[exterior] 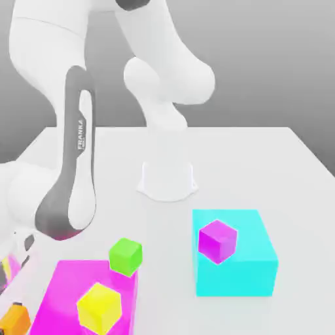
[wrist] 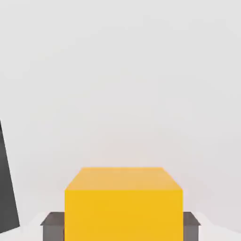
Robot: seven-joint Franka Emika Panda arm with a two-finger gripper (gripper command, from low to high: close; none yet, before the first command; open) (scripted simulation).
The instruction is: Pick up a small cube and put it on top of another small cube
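A small orange cube [exterior: 14,319] rests on the white table at the exterior view's lower left. In the hand view the orange cube [wrist: 123,204] sits between my grey fingers [wrist: 52,227], which press flush against its two sides. My gripper [exterior: 12,307] is down at the table and shut on this cube. A small green cube [exterior: 125,255] stands at the far corner of a large magenta block [exterior: 69,288]. On that block sits a small yellow cube [exterior: 99,307]. A small purple cube [exterior: 218,241] rests on a large cyan block [exterior: 252,258].
My arm's white base [exterior: 167,180] stands at the middle of the table [exterior: 262,163]. The forearm hangs over the exterior view's left side, above the magenta block. Bare table lies between the two large blocks and behind them.
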